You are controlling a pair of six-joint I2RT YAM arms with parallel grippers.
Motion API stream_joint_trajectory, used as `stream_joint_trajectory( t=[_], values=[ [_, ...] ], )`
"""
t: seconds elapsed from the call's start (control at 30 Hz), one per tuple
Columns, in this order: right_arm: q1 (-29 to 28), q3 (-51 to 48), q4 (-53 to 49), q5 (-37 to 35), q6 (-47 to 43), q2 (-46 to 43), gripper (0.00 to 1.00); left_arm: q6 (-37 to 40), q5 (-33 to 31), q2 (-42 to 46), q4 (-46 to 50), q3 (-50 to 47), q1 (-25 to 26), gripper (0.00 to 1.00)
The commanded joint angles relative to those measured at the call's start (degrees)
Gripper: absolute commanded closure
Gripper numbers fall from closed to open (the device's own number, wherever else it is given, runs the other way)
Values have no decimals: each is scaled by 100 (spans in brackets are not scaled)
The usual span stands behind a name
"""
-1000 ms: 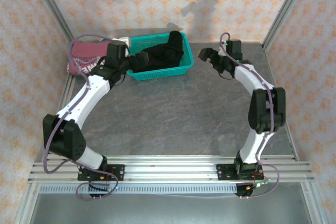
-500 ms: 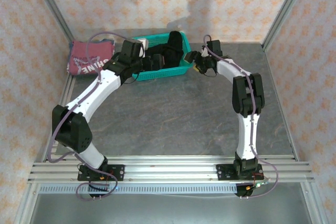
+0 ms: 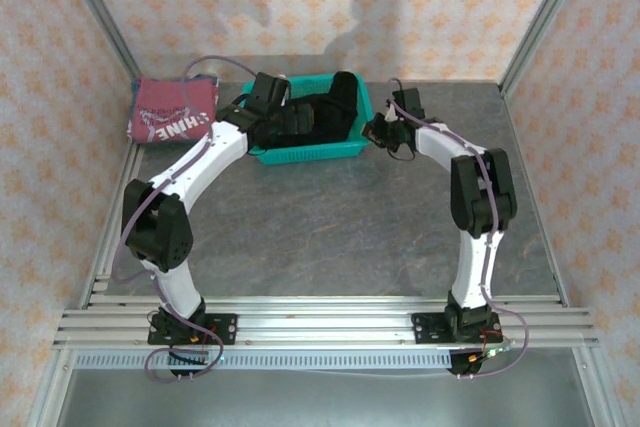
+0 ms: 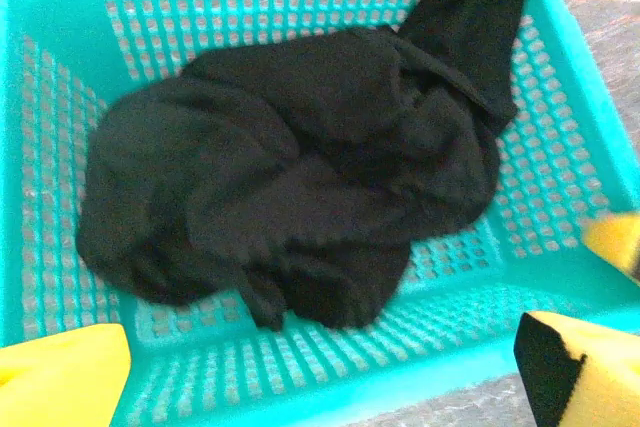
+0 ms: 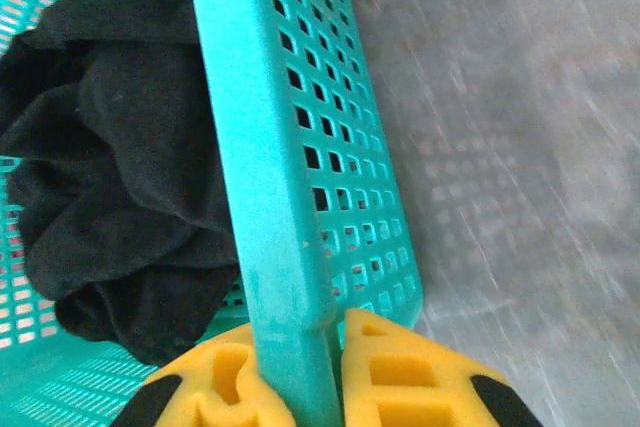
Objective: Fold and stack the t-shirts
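Currently right gripper [image 5: 320, 379] pinches the basket [image 5: 290, 147] wall. Left gripper [image 4: 320, 377] spread wide over the crumpled black shirt [image 4: 290, 187] inside. Red shirt [image 3: 170, 112] lies left of the basket.

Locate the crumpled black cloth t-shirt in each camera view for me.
Top external: crumpled black cloth t-shirt, far centre, inside the teal plastic mesh basket.
Left wrist: t-shirt mid-frame, heaped in the basket.
Right wrist: t-shirt at left, beside the basket wall.
Shared landmark: the basket's teal rim.
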State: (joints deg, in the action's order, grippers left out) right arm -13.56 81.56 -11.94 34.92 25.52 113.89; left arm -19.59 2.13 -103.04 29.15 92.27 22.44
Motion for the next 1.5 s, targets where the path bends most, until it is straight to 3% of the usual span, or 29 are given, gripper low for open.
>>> stream_joint_trajectory(
  t=[0.0, 0.23, 0.5, 0.57, 0.63, 0.73, 0.77, 1.17, 1.47],
  values=[
    [-196, -702, -844, 9, -747, -773, 100, 182, -423, -191, 348, 355, 122, 0],
    [-274, -2248, -753, -14, -494, -1941, 100, 528, -436, -951, 461, 473, 492, 0],
    [-279, -2746, -844, -9, -405, -2454, 100, 501, -303, -1878, 638, 763, 783, 3],
    [-278, -2744, -819, 27, -360, -2481, 100, 469, -384, -2151, 869, 914, 839, 9],
    [-276, -2727, -752, 46, -286, -2493, 100, 406, -435, -2339, 1004, 974, 833, 33],
    [-270, -2648, -701, -41, -104, -2428, 100, 310, -294, -2314, 1038, 1024, 803, 88],
    [-260, -2622, -679, -67, -24, -2406, 100, 291, -192, -2220, 1045, 1058, 781, 99],
    [892, -2353, -26, -1014, 1966, -2107, 100, 271, -797, 788, 1174, 1830, 865, 100],
    [1480, -2377, 132, -3025, 3702, -2075, 100, 583, -717, 1868, 1591, 2437, 1092, 100]
  ],
)
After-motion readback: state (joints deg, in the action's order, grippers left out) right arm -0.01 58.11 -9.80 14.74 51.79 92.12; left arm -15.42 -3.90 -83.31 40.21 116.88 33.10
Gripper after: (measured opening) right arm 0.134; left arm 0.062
